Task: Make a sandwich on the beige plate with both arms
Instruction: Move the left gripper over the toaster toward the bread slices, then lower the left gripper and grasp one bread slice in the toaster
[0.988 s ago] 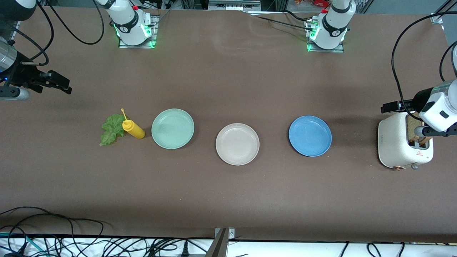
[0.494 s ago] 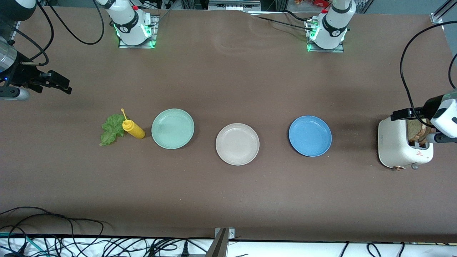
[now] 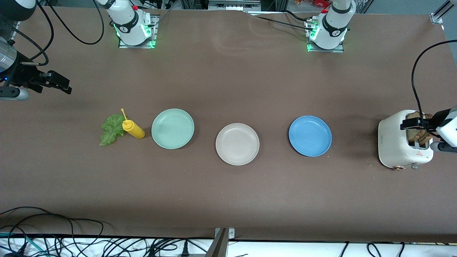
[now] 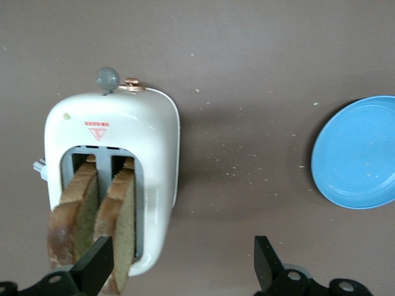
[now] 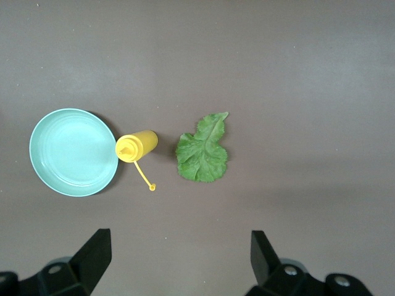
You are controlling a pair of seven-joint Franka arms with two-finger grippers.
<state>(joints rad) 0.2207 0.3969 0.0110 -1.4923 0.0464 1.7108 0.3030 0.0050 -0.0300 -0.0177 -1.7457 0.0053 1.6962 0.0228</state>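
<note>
The beige plate [image 3: 237, 144] lies bare at the table's middle. No sandwich is in view. Two brown-crusted bread slices [image 4: 120, 216] stand upright in a white toaster [image 3: 396, 142] at the left arm's end. A green lettuce leaf [image 3: 112, 129] lies flat toward the right arm's end, also seen as the leaf [image 5: 202, 151] in the right wrist view. My left gripper [image 3: 414, 124] hangs open over the toaster [image 4: 123, 142], one finger [image 4: 95, 265] above the slices, holding nothing. My right gripper [image 3: 59, 84] waits open over bare table, high above the leaf's end.
A mint-green plate [image 3: 172, 128] and a blue plate [image 3: 310, 135] flank the beige one. A yellow squeeze bottle [image 3: 133, 129] lies on its side between leaf and mint-green plate. Cables run along the table edge nearest the front camera.
My left gripper has slid from the toaster's edge to over its slots and the bread. The right arm has not moved.
</note>
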